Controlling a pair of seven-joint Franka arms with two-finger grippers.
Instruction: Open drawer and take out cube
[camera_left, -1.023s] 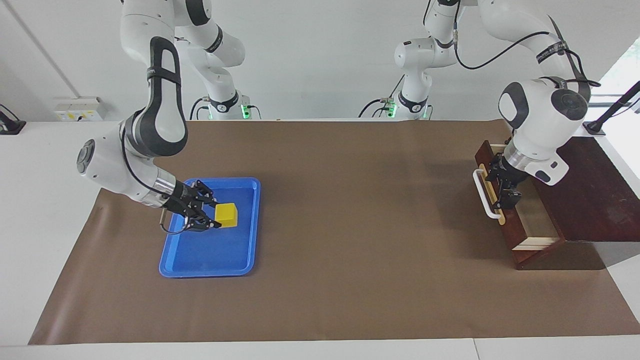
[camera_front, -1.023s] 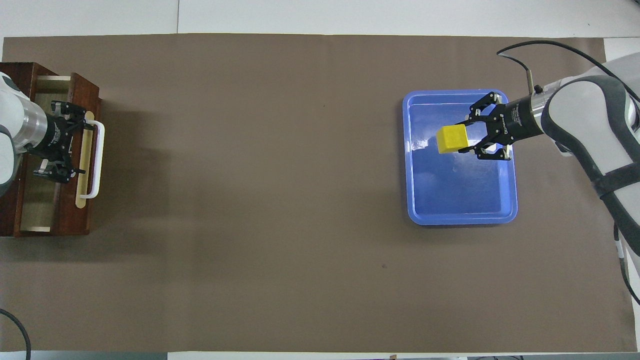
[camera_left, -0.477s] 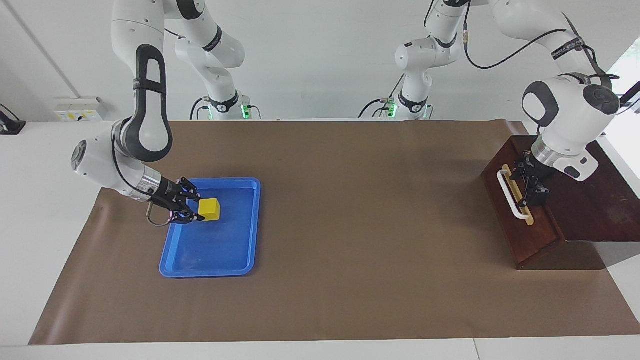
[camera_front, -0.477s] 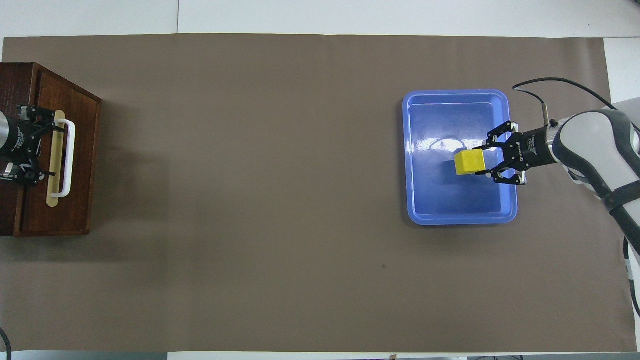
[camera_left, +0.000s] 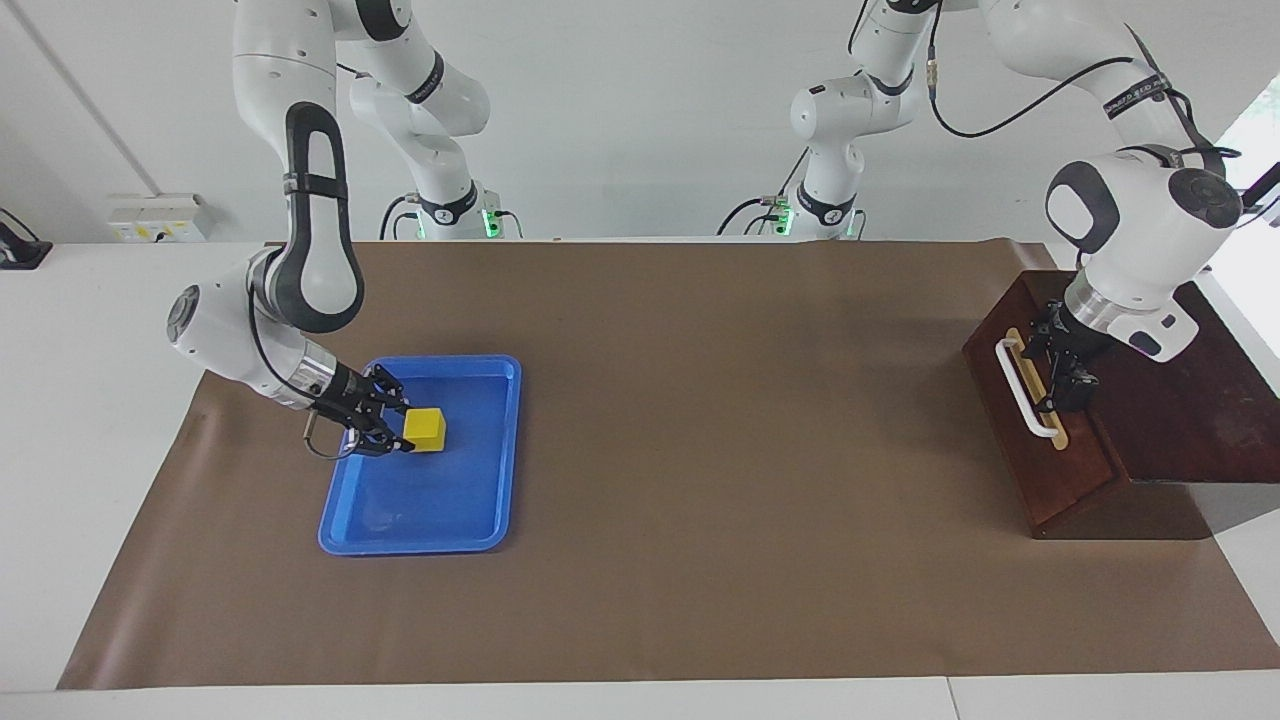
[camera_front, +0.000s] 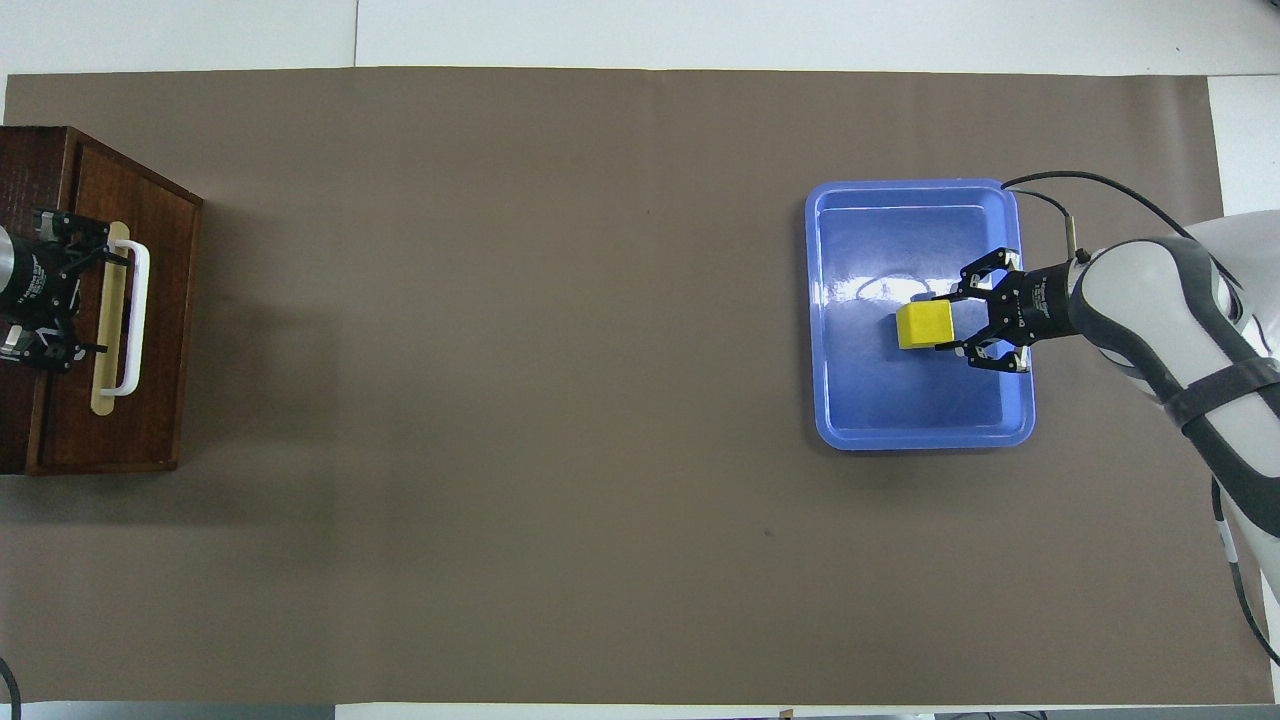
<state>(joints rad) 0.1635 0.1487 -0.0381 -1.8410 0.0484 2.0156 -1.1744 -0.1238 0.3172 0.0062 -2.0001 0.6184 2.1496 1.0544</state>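
Observation:
The dark wooden drawer (camera_left: 1045, 465) (camera_front: 150, 420) sits pushed shut in its box at the left arm's end of the table. My left gripper (camera_left: 1058, 370) (camera_front: 88, 300) hangs open just above the drawer's tan strip, beside the white handle (camera_left: 1026, 402) (camera_front: 137, 320), holding nothing. The yellow cube (camera_left: 427, 429) (camera_front: 924, 325) is low inside the blue tray (camera_left: 410, 545) (camera_front: 920, 440), with my right gripper (camera_left: 398, 433) (camera_front: 948, 325) shut on it from the tray's outer side. Whether the cube rests on the tray floor I cannot tell.
The dark box (camera_left: 1190, 400) that houses the drawer stands at the edge of the brown table cover (camera_left: 720, 450). The blue tray lies at the right arm's end. Between tray and drawer the cover is bare.
The drawer, open a second ago, has slid shut with my left gripper following it back. My right gripper has lowered the cube deeper into the tray and shifted it slightly.

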